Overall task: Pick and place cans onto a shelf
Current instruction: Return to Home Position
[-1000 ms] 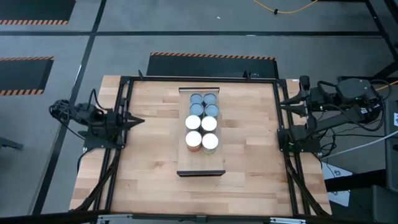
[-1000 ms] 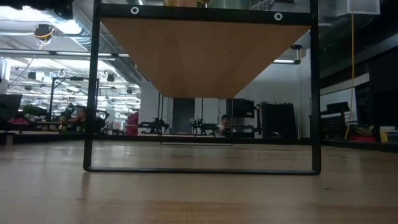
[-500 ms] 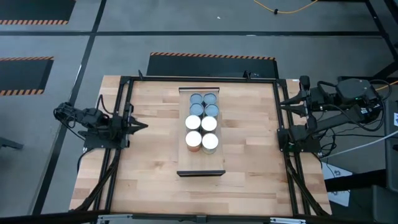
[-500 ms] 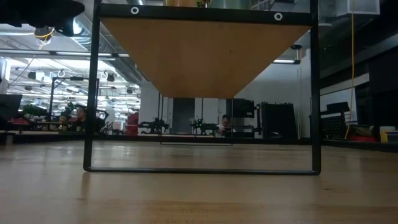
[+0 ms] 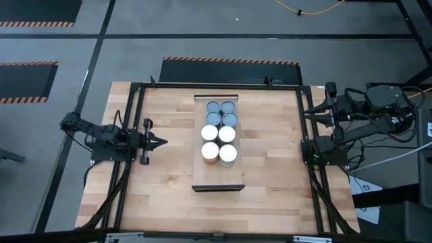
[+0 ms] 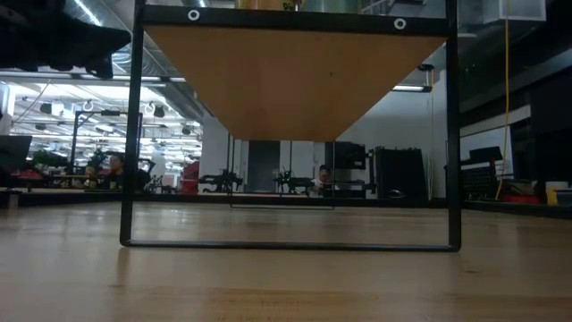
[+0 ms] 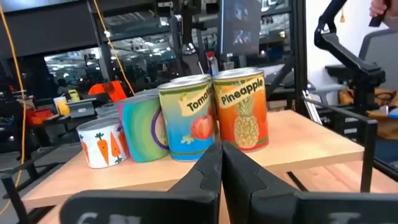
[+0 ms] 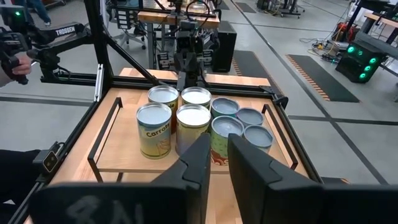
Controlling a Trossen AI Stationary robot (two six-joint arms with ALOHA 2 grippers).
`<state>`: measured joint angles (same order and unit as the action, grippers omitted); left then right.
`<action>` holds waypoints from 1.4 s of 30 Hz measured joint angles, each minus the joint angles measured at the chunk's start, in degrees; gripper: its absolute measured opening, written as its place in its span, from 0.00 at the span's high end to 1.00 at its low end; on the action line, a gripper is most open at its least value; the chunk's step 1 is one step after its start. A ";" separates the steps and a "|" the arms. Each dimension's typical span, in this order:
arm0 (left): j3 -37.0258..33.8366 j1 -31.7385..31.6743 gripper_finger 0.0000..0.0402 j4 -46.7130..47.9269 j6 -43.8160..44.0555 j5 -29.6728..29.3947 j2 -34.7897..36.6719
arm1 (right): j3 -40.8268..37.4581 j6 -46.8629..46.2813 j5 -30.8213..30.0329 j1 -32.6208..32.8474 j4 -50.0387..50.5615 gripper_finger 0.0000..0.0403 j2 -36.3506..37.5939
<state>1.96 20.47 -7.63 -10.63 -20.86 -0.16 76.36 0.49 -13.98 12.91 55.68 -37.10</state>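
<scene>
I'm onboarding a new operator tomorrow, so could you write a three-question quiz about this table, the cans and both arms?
1. True or false: all the cans stand on the shelf, none on the bare table.
2. The left gripper is: A) shut and empty, raised above the table between its left edge and the shelf; B) shut on a can; C) directly over the shelf.
3. Which gripper waits at the table's right edge?
Key: 1 true. 2 A. 3 the right gripper.
</scene>
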 joint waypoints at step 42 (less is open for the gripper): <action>-1.49 -15.70 0.95 5.35 8.76 10.51 -0.24 | -12.51 1.60 2.01 0.01 -9.09 0.85 4.31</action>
<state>0.47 4.78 -2.28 -1.87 -10.35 -0.40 63.85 2.10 -11.97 12.92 46.59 -32.79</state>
